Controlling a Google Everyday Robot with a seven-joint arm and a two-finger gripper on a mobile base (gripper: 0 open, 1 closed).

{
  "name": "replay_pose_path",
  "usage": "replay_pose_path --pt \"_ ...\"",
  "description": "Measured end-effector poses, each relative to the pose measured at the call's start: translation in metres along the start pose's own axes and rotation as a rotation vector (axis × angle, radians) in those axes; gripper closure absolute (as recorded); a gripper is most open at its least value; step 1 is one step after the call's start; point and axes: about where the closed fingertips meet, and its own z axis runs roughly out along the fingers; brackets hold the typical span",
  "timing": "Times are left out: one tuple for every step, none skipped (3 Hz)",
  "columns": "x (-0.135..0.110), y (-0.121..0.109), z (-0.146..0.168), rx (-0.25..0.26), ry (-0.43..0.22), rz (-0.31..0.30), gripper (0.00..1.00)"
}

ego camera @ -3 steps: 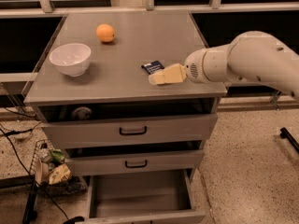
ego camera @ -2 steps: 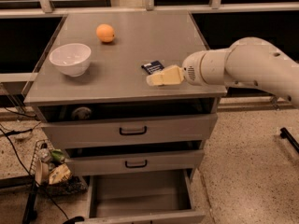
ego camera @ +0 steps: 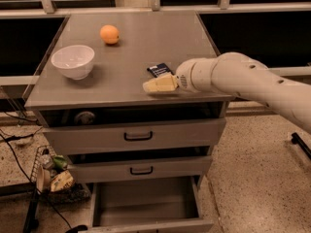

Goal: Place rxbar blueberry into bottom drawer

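The rxbar blueberry [ego camera: 159,70], a small dark navy bar, lies flat on the grey cabinet top [ego camera: 126,52] near its front right. My gripper [ego camera: 160,85] reaches in from the right on a white arm and sits low over the top, just in front of the bar and partly covering its near end. The bottom drawer [ego camera: 146,200] is pulled out at floor level, showing a plain grey inside with nothing in it.
An orange [ego camera: 110,34] sits at the back of the cabinet top and a white bowl [ego camera: 73,60] at the left. The two upper drawers [ego camera: 138,136] with black handles are nearly closed. A wire basket [ego camera: 53,176] and cables lie on the floor at the left.
My gripper has moved a little to the left and toward the front edge, staying close to the bar. The bar has not moved.
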Motion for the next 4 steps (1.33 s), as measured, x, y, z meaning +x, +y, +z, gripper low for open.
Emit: replay_pose_path --pt "-0.0004 0.001 0.0069 -0.001 0.002 0.006 0.0" --pt "-0.0007 0.0015 0.0089 -0.001 0.001 0.007 0.13" --pt "-0.0007 0.0015 0.0092 0.0 0.002 0.007 0.33" --pt "-0.0007 0.0014 0.0092 0.0 0.002 0.007 0.47"
